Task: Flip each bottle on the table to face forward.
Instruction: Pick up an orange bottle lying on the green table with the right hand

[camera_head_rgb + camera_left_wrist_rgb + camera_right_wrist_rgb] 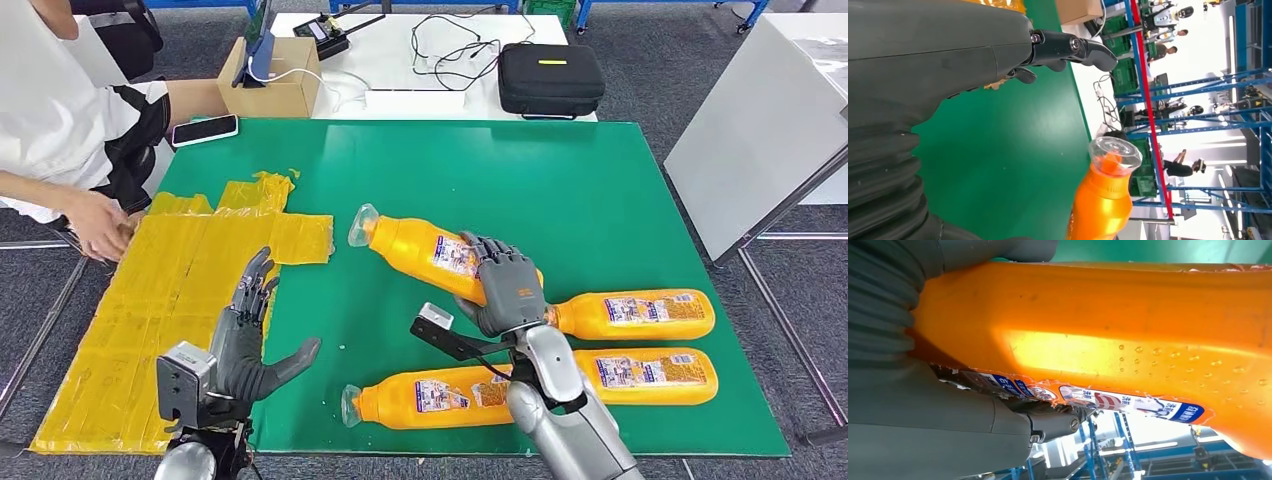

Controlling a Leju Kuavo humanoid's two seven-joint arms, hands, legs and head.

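Here, right hand (510,290) gripping bottle (425,250)

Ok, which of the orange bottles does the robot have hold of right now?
The angled bottle farthest from the robot, cap pointing toward the yellow sheet. The right hand grips it; the other three lie untouched, parallel to the table's near edge.

glossy orange plastic bottle (430,255), matt green table (560,190), crinkled yellow film (180,290)
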